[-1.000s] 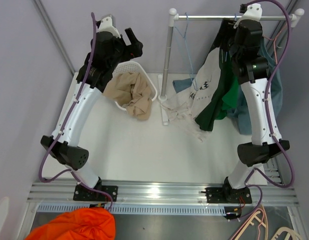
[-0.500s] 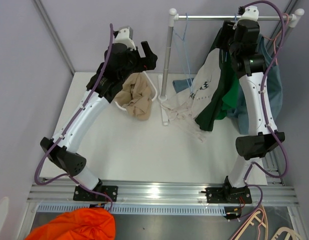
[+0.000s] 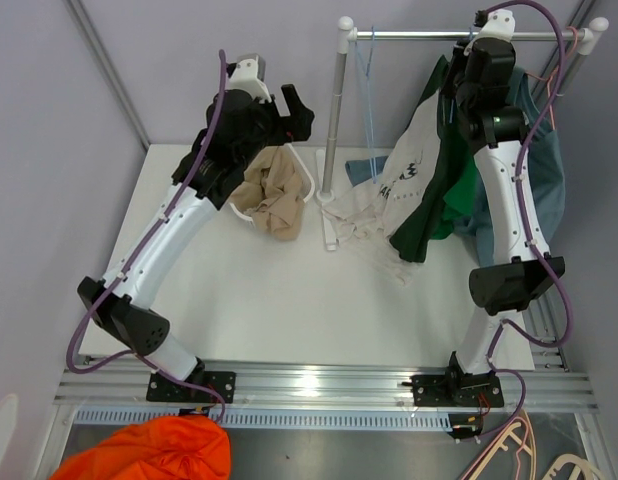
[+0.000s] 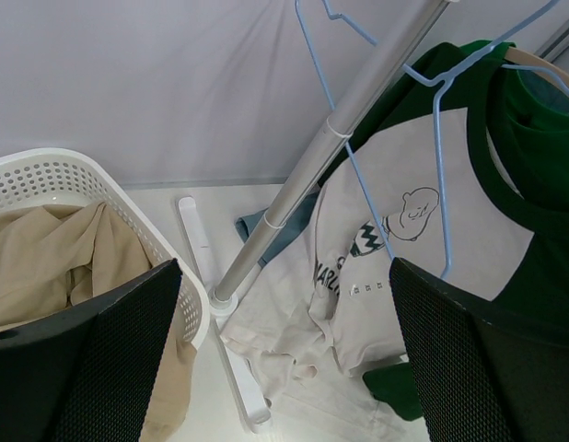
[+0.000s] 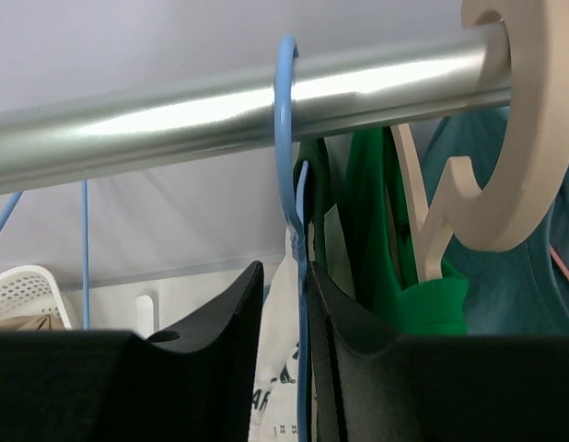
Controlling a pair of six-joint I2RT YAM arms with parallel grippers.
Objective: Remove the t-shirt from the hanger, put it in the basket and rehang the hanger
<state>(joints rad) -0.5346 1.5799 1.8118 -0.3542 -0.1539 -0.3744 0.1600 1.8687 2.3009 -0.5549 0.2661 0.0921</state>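
Right jaws narrowly apart, straddling neck of blue wire hanger just under shiny metal rail; not clamped. Left jaws wide apart, empty, near white perforated basket holding beige cloth.

Right wrist only: pale wooden hanger hook on same rail.

Left wrist only: cream-and-green printed t-shirt on blue hanger, hem slumped on white surface.

Pale grey walls; orange cloth heap below arm bases.

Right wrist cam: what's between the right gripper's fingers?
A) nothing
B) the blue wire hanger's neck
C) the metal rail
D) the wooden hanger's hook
B: the neck of the blue wire hanger runs down between the fingers of the right gripper, below the rail; the wooden hanger hangs off to one side.
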